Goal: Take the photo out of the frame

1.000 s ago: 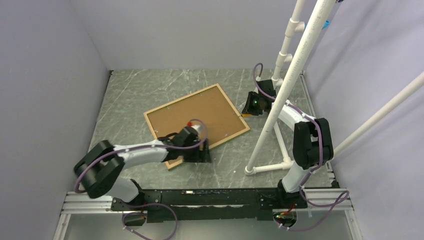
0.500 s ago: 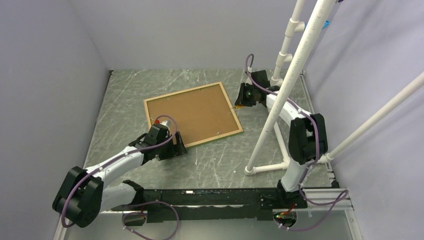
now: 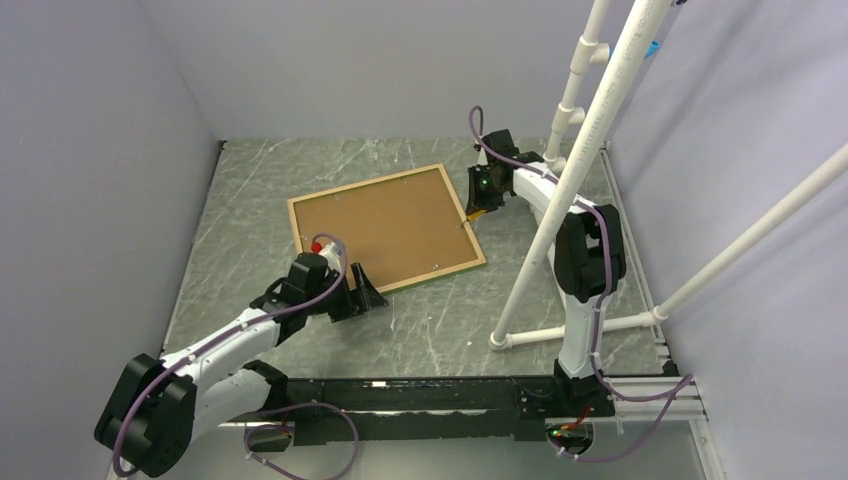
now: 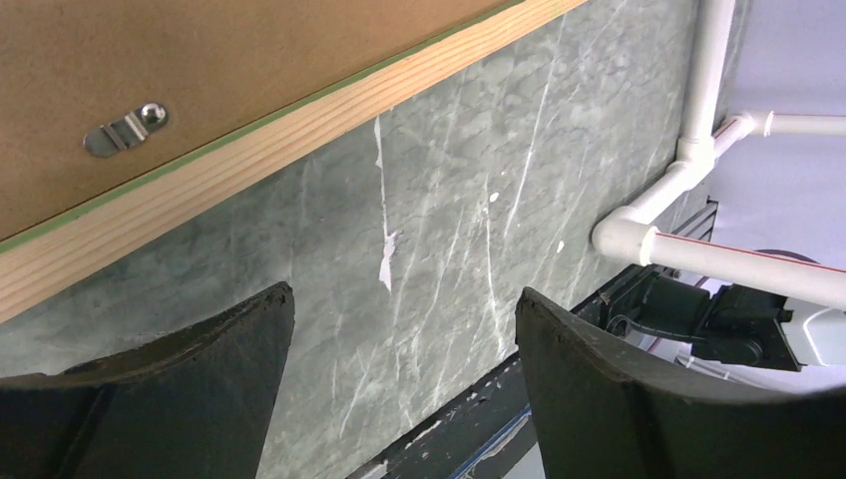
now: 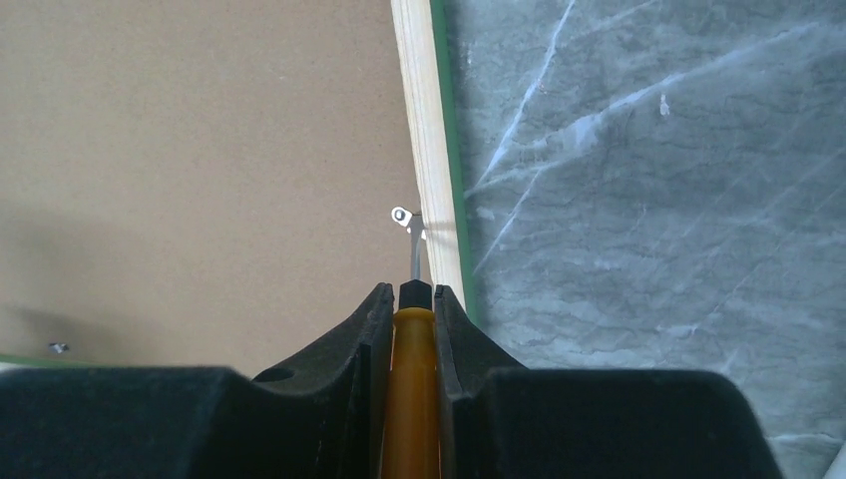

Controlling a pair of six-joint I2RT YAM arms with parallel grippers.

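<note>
Beneath the backing board (image 3: 385,228), inside the face-down frame (image 3: 410,281), the photo lies hidden. My right gripper (image 5: 411,299) pinches a screwdriver (image 5: 410,399) at a rim clip (image 5: 403,216); left gripper (image 4: 404,319) hangs spread. Next, I reckon, that clip needs swinging aside.

Workshop colours: the frame (image 3: 365,186) shows a pale, grained wood rim with a thin green line along its outer edge. The backing board (image 3: 385,225) inside it is plain mid-brown, dotted with small silver clips (image 4: 125,128). The counter (image 3: 300,165) is grey-green in a marble pattern, streaked with white veins and flecks. The left arm (image 3: 225,340) and right arm (image 3: 575,340) are white with black joints and purple cables (image 3: 352,440). The left gripper (image 3: 362,296) and right gripper (image 3: 478,205) are matte black. The screwdriver (image 5: 411,399) has an amber-orange handle and silver shaft. The pipes (image 3: 590,120) are white and the walls (image 3: 100,150) pale lavender-grey.
</note>
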